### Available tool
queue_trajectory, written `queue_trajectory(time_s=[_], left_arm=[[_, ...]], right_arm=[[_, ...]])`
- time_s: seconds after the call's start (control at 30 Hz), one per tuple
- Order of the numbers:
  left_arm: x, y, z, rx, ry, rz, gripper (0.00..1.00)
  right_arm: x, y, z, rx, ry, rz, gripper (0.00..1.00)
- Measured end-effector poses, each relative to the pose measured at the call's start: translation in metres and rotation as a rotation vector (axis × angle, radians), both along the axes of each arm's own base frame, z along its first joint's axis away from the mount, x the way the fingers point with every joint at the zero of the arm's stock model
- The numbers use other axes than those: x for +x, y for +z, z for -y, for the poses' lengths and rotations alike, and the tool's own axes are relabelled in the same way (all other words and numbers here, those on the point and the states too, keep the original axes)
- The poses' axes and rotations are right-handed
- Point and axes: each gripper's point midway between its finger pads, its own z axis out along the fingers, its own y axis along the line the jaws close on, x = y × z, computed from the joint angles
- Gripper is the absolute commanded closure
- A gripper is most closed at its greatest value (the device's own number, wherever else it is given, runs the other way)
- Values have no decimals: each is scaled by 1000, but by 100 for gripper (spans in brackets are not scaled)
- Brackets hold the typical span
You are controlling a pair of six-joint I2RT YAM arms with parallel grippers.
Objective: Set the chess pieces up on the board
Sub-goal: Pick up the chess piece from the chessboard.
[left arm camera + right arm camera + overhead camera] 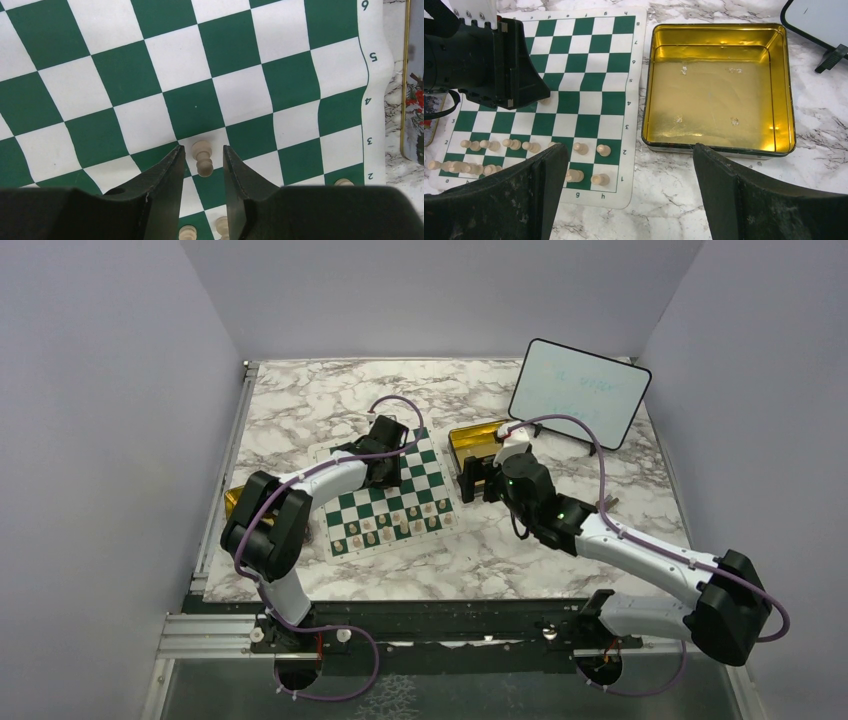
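The green-and-white board point(385, 495) lies on the marble table, also in the right wrist view point(574, 90). Several cream chess pieces point(390, 528) stand in its two nearest rows point(574, 149). My left gripper point(388, 472) is low over the board and open. Its fingers point(165, 175) straddle one upright pawn point(202, 157) on a white square, with a gap on each side. My right gripper point(478, 480) is wide open and empty point(629, 195). It hangs above bare marble between the board's right edge and a gold tin.
An empty gold tin point(719, 90) point(475, 440) sits right of the board. A second gold tin point(232, 502) lies at the board's left, partly under the left arm. A framed whiteboard point(580, 390) stands at the back right.
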Motion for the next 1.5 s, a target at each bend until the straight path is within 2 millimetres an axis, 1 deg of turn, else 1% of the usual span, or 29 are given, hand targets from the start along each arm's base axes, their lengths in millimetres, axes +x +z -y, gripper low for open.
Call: queue_trajectory(time_s=[0.17, 0.53, 0.8, 1.07, 1.27, 1.37, 1.5], left_arm=[[-1, 0, 1, -2, -1, -2, 71], [-7, -2, 0, 9, -1, -26, 72], [-10, -4, -1, 16, -1, -39, 80], [-13, -4, -3, 24, -2, -52, 82], [-17, 2, -5, 30, -3, -62, 82], [-21, 12, -8, 30, -5, -58, 82], [-25, 26, -14, 28, 2, -53, 82]], right_arm=[[0, -2, 0, -3, 0, -3, 0], [0, -4, -1, -7, 0, -7, 0], [1, -5, -1, -9, 0, -10, 0], [0, -8, 0, -11, -1, -16, 0], [-1, -17, 0, -22, -3, -34, 0], [-1, -20, 0, -30, -3, -42, 0], [-1, -20, 0, -27, -5, -43, 0]])
